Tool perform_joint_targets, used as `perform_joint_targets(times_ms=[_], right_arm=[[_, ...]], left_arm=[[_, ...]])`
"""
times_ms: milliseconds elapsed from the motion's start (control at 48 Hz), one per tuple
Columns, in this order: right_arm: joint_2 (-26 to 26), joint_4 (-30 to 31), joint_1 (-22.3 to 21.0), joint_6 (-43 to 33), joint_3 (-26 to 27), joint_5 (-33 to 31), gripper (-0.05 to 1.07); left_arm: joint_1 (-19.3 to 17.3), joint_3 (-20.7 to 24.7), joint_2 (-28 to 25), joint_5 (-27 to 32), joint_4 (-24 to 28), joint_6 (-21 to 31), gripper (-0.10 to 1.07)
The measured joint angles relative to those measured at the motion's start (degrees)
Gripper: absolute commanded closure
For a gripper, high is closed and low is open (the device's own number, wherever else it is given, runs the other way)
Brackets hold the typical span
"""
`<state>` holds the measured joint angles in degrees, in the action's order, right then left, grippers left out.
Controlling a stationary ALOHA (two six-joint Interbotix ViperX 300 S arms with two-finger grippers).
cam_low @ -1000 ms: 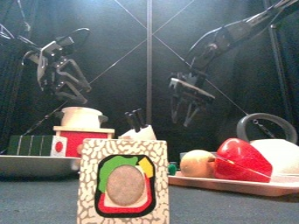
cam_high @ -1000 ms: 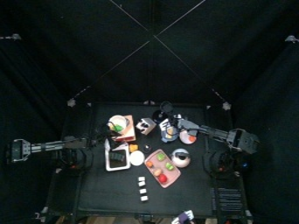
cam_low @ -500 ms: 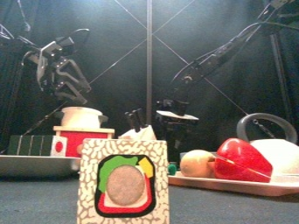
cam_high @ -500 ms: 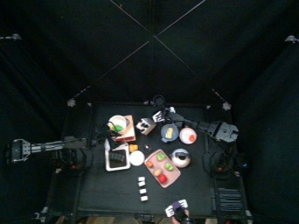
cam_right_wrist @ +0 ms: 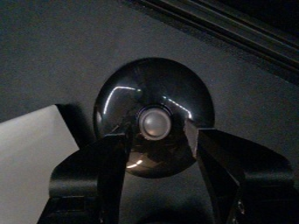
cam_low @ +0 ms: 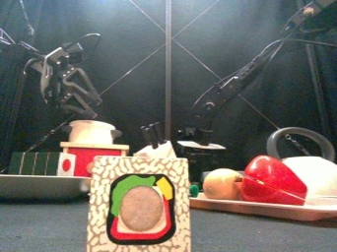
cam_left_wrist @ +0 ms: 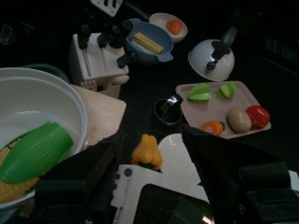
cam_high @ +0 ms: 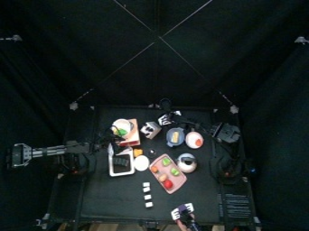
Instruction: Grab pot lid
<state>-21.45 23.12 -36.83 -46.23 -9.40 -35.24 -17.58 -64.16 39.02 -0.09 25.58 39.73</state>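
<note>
The pot lid (cam_right_wrist: pixel 149 114) is a dark round disc with a pale knob at its centre, lying flat on the black table. It fills the middle of the right wrist view. My right gripper (cam_right_wrist: pixel 156 140) hangs directly over it, open, with one jaw on either side of the knob and nothing gripped. From above, the right arm reaches from the right to the table's back middle (cam_high: pixel 169 110). In the front view other items hide the lid. My left gripper (cam_left_wrist: pixel 152 156) rests open, raised over the table's left side.
A white dish with an orange-red middle (cam_high: pixel 194 139) lies just in front of the right arm. A pink tray (cam_high: pixel 167 171) of vegetables, a white bowl (cam_left_wrist: pixel 35 114) holding a green vegetable, and a printed box (cam_low: pixel 138 202) crowd the table's front and left.
The right arm has swung from over the white dish toward the table's back and come down over the lid. Its jaws stayed open. The left arm has not moved.
</note>
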Motion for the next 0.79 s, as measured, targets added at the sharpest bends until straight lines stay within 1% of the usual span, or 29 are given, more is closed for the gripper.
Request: perform_joint_targets(times_ms=[229,479,792], right_arm=[[-0.35,-0.09,0.00,0.00,0.00,0.26,0.19],[-0.70,-0.09,0.00,0.00,0.00,0.79,0.27],[-1.14,-0.18,0.00,0.00,0.09,0.79,0.34]], left_arm=[[0.00,0.00,0.00,0.00,0.00,0.00,0.07],[0.00,0.00,0.00,-0.09,0.00,0.00,0.07],[0.00,0.00,0.00,-0.09,0.00,-0.09,0.07]])
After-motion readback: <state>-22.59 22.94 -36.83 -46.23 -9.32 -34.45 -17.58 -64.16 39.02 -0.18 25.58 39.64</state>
